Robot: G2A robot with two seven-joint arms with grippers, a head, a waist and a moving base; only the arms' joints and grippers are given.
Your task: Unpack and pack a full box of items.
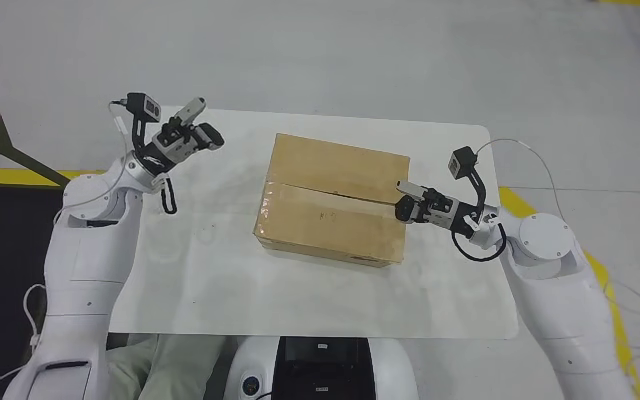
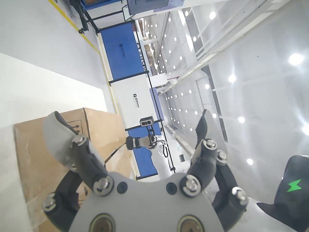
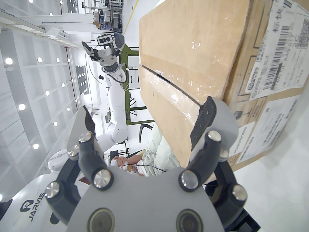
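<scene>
- At the middle of the table (image 1: 190, 280), a little right of centre, sits the cardboard box (image 1: 335, 195). It rests flat on its base, turned slightly askew to the table edges.
- On top, both flaps lie shut, and the seam (image 1: 330, 191) between them runs from left to right across the lid.
- Along that seam lies clear tape (image 3: 183, 84), glinting in the right wrist view.
- On the box's right end face are several printed labels (image 3: 277, 49), side by side and one under another.
- Beside that right end hangs the right gripper (image 1: 405, 198), level with the top edge where the seam ends.
  - Its fingers are spread and grip nothing.
  - One finger (image 3: 207, 117) lies right at the top edge by the seam; whether it touches the cardboard cannot be told.
  - The other finger stands above the top of the box, in open air.
- Over the far left corner of the table is the left gripper (image 1: 195, 135), raised and well apart from the box, pointing past it.
  - Its fingers are spread wide with nothing between them.
</scene>
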